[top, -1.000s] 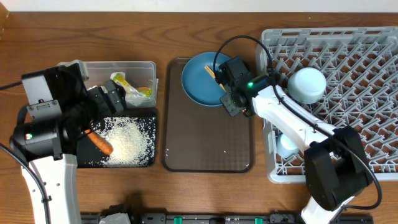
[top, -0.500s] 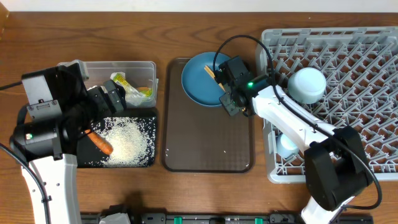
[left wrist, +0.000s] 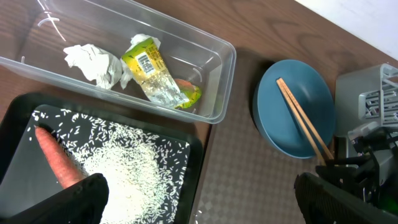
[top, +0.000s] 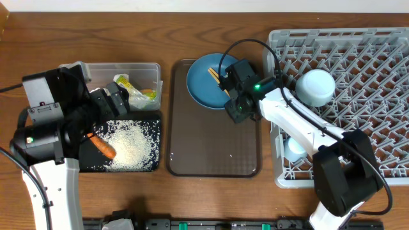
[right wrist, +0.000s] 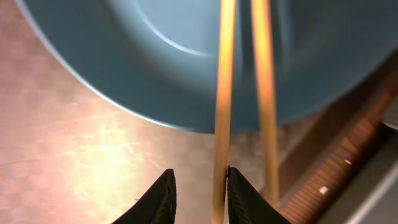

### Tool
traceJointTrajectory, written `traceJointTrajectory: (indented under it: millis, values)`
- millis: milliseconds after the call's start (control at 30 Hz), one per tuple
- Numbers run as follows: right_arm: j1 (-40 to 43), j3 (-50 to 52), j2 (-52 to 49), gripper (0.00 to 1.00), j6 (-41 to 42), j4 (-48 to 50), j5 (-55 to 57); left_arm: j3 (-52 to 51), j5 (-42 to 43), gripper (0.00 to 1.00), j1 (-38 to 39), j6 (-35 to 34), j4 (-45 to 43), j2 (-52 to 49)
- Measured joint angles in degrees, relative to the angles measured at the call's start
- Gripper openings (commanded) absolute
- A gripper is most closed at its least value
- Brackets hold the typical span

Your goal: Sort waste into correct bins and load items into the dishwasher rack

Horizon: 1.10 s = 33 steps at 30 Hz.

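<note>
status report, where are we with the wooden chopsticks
Left gripper open, empty. Right gripper open, straddling one of two wooden chopsticks lying across large round blue plate. Second chopstick just outside the fingers.

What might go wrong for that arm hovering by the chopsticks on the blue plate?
1. Only one chopstick sits between the tips of the right tool; the other chopstick lies outside, so a grab may leave it behind.
2. Both overhang the rim of the blue plate, so a nudge might roll them onto the brown tray.

Overhead looks down; wrists close, sharing plate.
</note>
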State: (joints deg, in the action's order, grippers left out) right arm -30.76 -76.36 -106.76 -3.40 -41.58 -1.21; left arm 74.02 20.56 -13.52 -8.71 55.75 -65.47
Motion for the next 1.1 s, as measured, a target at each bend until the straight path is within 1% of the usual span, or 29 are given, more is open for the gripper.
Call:
traceJointTrajectory:
  millis: [433, 500, 533, 867, 1100]
  values:
    - [0.0, 0.0, 0.0, 0.28, 0.0, 0.6, -1.7, 0.0, 0.0, 0.98, 0.0, 0.0, 0.0, 0.0]
    - [0.0, 0.1, 0.0, 0.32, 0.0, 0.7, -1.7, 0.0, 0.0, 0.98, 0.0, 0.0, 0.0, 0.0]
    - [0.0, 0.3, 0.0, 0.32, 0.1, 0.9, -1.7, 0.0, 0.0, 0.98, 0.0, 0.0, 0.0, 0.0]
    - [0.0, 3.2, 0.0, 0.33, 0.0, 11.1, -1.6, 0.0, 0.0, 0.98, 0.0, 0.0, 0.0, 0.0]
    - [0.0, 3.3, 0.0, 0.33, 0.0, 12.4, -1.6, 0.0, 0.0, 0.98, 0.0, 0.0, 0.0, 0.0]
